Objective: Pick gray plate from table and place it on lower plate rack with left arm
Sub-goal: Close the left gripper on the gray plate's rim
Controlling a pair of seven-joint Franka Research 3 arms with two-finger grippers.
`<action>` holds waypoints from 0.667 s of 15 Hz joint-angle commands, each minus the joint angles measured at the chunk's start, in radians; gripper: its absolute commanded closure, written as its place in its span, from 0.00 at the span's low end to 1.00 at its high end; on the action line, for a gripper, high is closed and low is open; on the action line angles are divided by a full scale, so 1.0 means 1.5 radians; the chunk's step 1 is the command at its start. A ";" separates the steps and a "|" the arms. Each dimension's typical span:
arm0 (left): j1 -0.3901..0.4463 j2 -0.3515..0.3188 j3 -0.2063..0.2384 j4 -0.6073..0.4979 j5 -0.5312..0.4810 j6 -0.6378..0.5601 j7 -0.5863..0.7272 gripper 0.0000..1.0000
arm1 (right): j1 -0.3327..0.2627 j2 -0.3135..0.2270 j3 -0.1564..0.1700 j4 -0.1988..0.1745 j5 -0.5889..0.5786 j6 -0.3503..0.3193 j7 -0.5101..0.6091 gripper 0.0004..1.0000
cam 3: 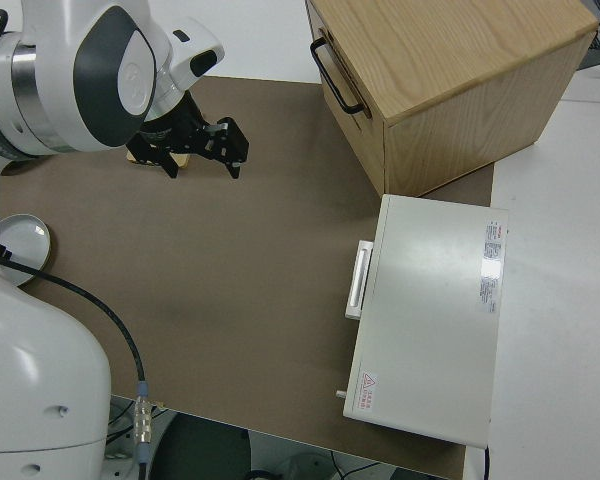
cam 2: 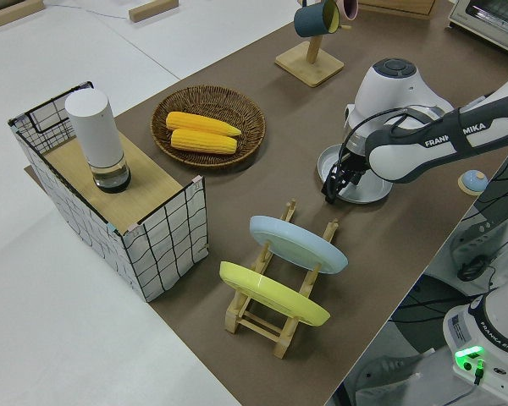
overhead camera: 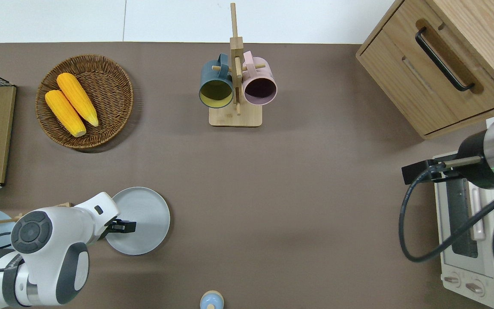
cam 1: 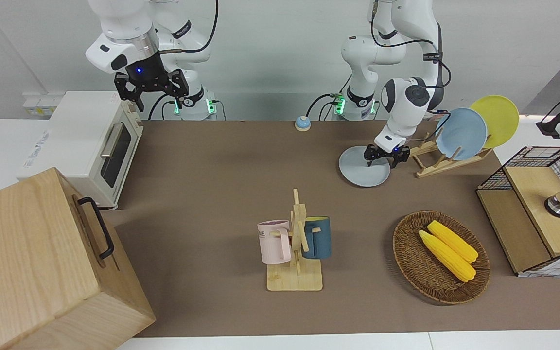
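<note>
The gray plate (cam 1: 363,173) (overhead camera: 144,219) (cam 2: 368,191) lies flat on the brown table mat toward the left arm's end. My left gripper (cam 1: 385,163) (overhead camera: 123,225) (cam 2: 331,191) is down low at the plate's rim on the side toward the plate rack, fingers apart, with the plate still resting on the table. The light-wood plate rack (cam 1: 434,164) (cam 2: 271,326) stands beside the plate, holding a light-blue plate (cam 1: 461,133) (cam 2: 296,244) and a yellow plate (cam 1: 496,119) (cam 2: 273,293). The right arm is parked, its gripper (cam 1: 153,95) (cam 3: 202,160) open and empty.
A wicker basket (cam 1: 406,253) (overhead camera: 114,86) with two corn cobs lies farther from the robots than the plate. A mug tree (cam 1: 295,272) (overhead camera: 235,116) holds a pink and a dark blue mug. A wire-framed shelf (cam 1: 518,243), a toaster oven (cam 1: 90,141) and a wooden drawer box (cam 1: 32,262) stand at the table's ends.
</note>
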 commanded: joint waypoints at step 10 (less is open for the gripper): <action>-0.010 -0.010 0.005 -0.008 -0.002 0.009 -0.017 1.00 | -0.007 -0.002 0.004 0.004 0.007 -0.009 -0.001 0.01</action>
